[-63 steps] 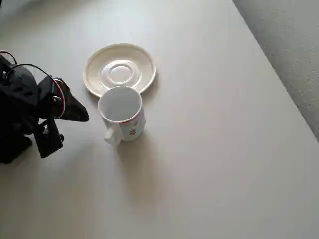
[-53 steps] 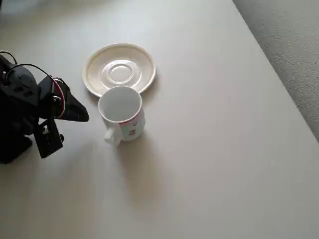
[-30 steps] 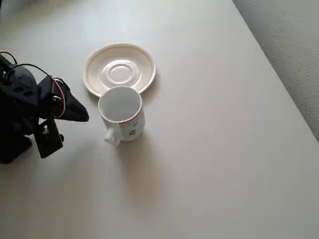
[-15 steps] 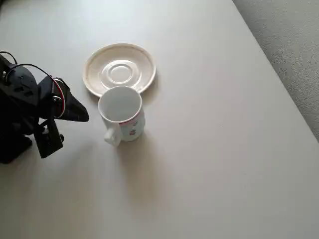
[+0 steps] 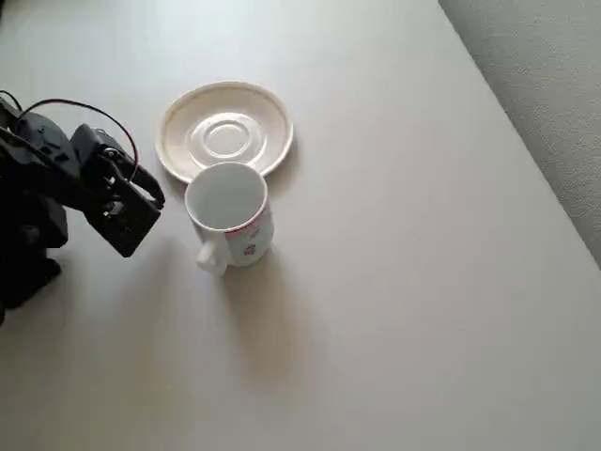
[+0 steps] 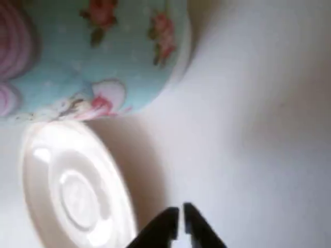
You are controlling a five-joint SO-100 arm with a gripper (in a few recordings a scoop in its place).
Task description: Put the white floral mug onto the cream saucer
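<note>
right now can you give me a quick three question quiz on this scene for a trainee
1. True or false: the mug already sits on the saucer.
2. In the overhead view, which way does the mug's handle point? A) toward the saucer B) toward the lower left C) toward the right edge of the table
3. Fill in: in the wrist view the claw fingertips look nearly ____.

Key
1. False: it stands on the table beside the saucer's near rim.
2. B
3. Shut, with only a thin gap and nothing between them.
</note>
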